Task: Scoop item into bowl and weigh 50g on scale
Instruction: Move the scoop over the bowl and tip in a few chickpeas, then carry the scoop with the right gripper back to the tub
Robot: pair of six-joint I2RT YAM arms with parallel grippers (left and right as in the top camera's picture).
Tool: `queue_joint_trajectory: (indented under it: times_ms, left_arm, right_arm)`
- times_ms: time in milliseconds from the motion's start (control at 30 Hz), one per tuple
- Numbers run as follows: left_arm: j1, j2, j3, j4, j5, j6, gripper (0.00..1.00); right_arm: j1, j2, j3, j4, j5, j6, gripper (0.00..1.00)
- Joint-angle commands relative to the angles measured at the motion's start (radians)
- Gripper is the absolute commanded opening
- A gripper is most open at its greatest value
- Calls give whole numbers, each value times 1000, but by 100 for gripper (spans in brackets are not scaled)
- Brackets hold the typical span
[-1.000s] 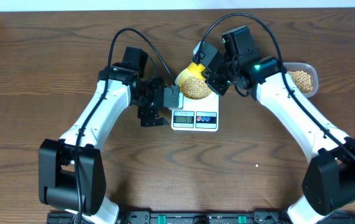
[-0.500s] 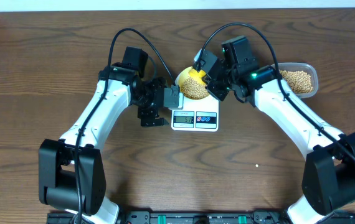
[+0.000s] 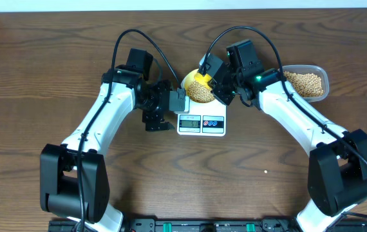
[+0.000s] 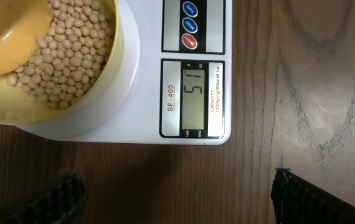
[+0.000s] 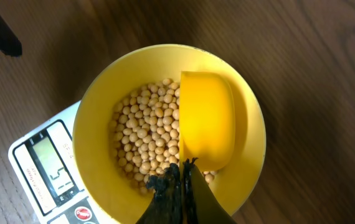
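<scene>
Gripping scoop (image 5: 207,118), right hand (image 5: 179,186) above beans (image 5: 141,134) in bowl (image 5: 95,107), left hand (image 4: 177,196) spread apart.

beans (image 5: 141,134) tan | bowl (image 5: 94,118) pale yellow | scoop (image 5: 207,118) bright yellow | scale (image 4: 137,93) white | display (image 4: 193,106) grey | buttons (image 4: 190,25) blue, red | table (image 4: 302,93) dark brown, wood grain | arms (image 3: 299,122) white

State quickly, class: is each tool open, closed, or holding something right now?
Left tool: open, holding nothing.
Right tool: closed on the yellow scoop by its handle, scoop inside the bowl.
</scene>
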Motion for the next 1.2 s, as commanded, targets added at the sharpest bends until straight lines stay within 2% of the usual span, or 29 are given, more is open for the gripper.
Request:
queue_joint_trajectory:
  times_ms: [0,333,433,567,700,1067,1167]
  left_arm:
    - [-2,5,-8,-5,16,6,98]
    - [-2,5,-8,-5,16,6,98]
    - [-2,5,-8,-5,16,6,98]
    - [-2,5,-8,-5,16,6,98]
    - [-2,5,-8,-5,16,6,98]
    - [-2,5,-8,-5,16,6,98]
    - [-2,5,-8,-5,16,6,98]
  right_arm:
    - [0,2,-6,-8,-9,23,1]
    - [-19,-4,-4,-15,-130,173,1]
    - [-45,-7,-4,-10,-214,188,1]
    - [-109,-8,-3,27,-277,283,1]
    - [-163,-8,-3,60,-455,328,1]
    - [-311,-8,-2,155,-794,484,1]
    - [-337,-8,-2,173,-813,487,1]
